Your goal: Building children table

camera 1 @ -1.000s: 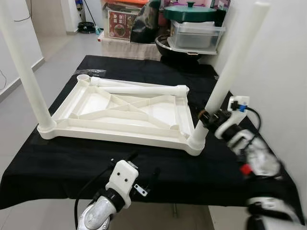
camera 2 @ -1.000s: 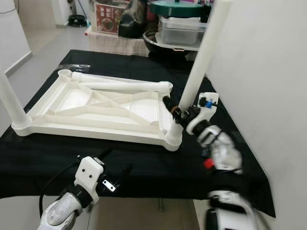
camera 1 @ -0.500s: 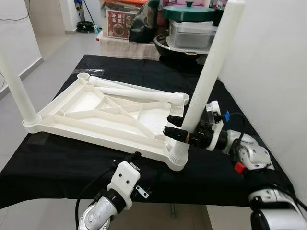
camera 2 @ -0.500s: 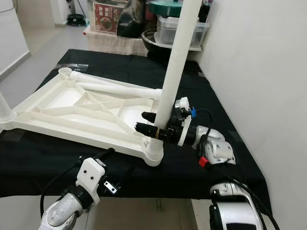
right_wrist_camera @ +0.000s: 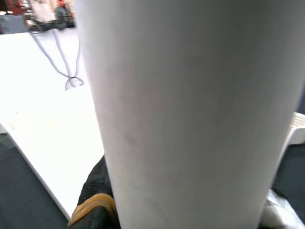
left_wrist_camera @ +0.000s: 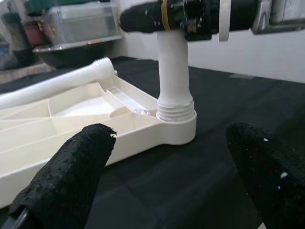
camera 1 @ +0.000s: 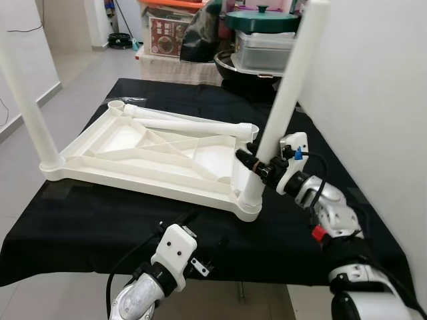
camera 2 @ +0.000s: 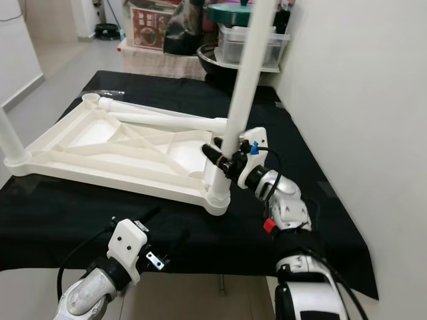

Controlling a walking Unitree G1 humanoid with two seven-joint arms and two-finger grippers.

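My right tool (camera 1: 257, 162) clamps the leg (camera 1: 283, 110) standing in the upturned tabletop's (camera 1: 150, 155) corner socket, near the surface's (camera 1: 100, 227) right edge. My left tool (left_wrist_camera: 167, 181) hovers open at the front edge. Next, I judge, comes twisting the leg tight.

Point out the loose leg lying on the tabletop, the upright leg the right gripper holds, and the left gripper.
Loose leg (camera 1: 193, 125), left eye view, mid-shaft.
Upright leg (camera 1: 288, 87), left eye view, mid-shaft.
Left gripper (left_wrist_camera: 167, 179), left wrist view, between fingertips.
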